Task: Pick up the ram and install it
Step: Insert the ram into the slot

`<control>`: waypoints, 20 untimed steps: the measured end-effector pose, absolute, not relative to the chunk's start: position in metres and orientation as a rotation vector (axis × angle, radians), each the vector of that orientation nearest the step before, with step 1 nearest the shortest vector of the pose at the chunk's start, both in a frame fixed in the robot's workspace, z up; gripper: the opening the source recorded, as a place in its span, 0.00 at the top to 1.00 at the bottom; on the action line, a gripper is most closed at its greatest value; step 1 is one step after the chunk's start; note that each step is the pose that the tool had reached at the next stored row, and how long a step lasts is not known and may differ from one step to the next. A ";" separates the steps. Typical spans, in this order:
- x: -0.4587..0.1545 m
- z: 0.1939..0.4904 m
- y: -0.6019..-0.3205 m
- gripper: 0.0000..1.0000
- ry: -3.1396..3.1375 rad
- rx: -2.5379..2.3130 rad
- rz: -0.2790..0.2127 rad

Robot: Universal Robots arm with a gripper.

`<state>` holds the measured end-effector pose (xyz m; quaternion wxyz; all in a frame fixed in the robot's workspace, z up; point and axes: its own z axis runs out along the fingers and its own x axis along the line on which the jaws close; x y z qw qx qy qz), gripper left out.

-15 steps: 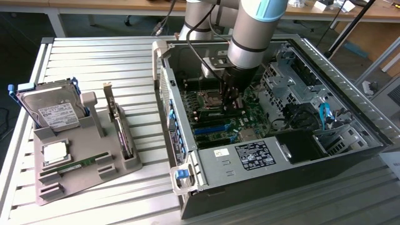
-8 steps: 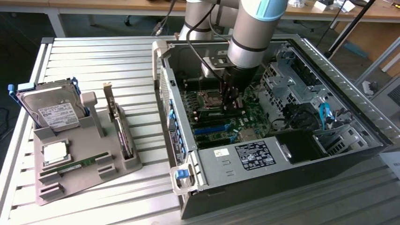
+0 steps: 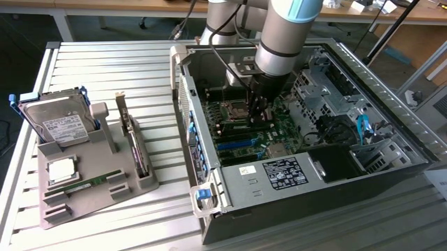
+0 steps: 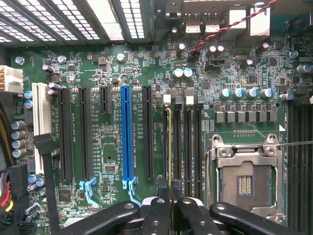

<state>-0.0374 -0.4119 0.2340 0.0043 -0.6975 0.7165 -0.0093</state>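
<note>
My gripper [image 3: 258,119] reaches down into the open PC case [image 3: 391,157], just over the motherboard [image 3: 276,138] beside the CPU socket [image 3: 234,110]. In the wrist view the gripper [image 4: 169,201] is shut on the ram [image 4: 169,147]. The ram is seen edge-on as a thin yellowish line, lined up along the memory slot nearest the black expansion slot [image 4: 148,132]. More memory slots [image 4: 188,142] with white latches run parallel beside it. I cannot tell whether the stick is seated in its slot or just above it.
Outside the case, at the exterior view's left, a grey holder [image 3: 84,209] carries another green memory stick [image 3: 87,184]. It also holds a square silver processor [image 3: 62,170], a hard drive [image 3: 59,123] and a bracketed card [image 3: 133,141]. A blue PCIe slot [image 4: 126,137] lies near the gripper.
</note>
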 end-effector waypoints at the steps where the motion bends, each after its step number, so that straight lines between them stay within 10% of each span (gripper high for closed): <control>1: -0.036 0.234 -0.412 0.88 2.244 -2.185 -0.028; 20: -0.036 0.234 -0.412 0.88 2.217 -2.213 -0.028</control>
